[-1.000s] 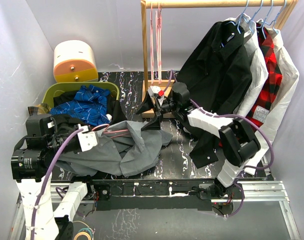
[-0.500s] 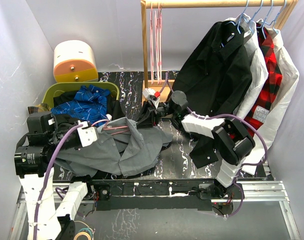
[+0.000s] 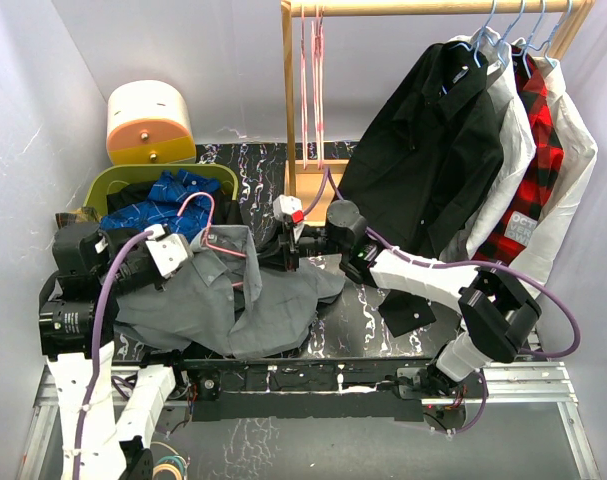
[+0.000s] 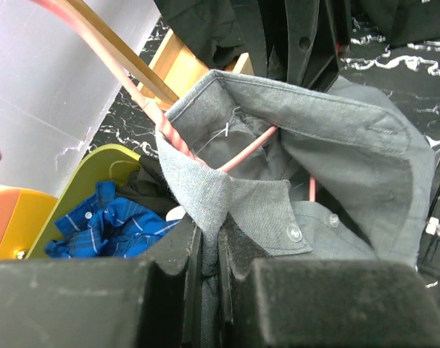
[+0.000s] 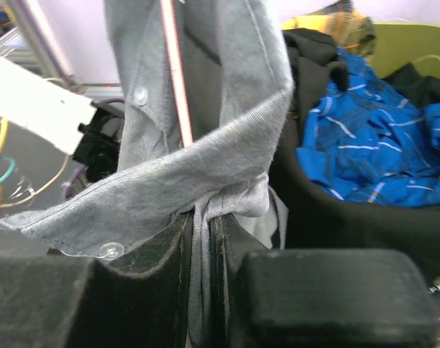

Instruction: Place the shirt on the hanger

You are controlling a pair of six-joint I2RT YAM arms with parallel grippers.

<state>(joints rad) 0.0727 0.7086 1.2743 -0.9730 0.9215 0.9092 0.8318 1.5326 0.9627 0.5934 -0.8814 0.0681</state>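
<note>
Grey collar cloth is sitting pinched between the closed jaws of my left gripper (image 4: 209,250). My right gripper (image 5: 201,232) is closing on another fold of the same shirt (image 3: 238,300). I am seeing the pink hanger (image 4: 245,150) running inside the collar opening. The shirt's body is lying heaped on the black marbled counter (image 3: 358,320), just beside the green basket (image 3: 108,178) that is holding a blue garment (image 3: 168,210).

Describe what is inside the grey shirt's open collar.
Thin pink bars of the hanger cross inside the shirt, one running out over the collar edge. Fabric hides the rest of the frame.
</note>
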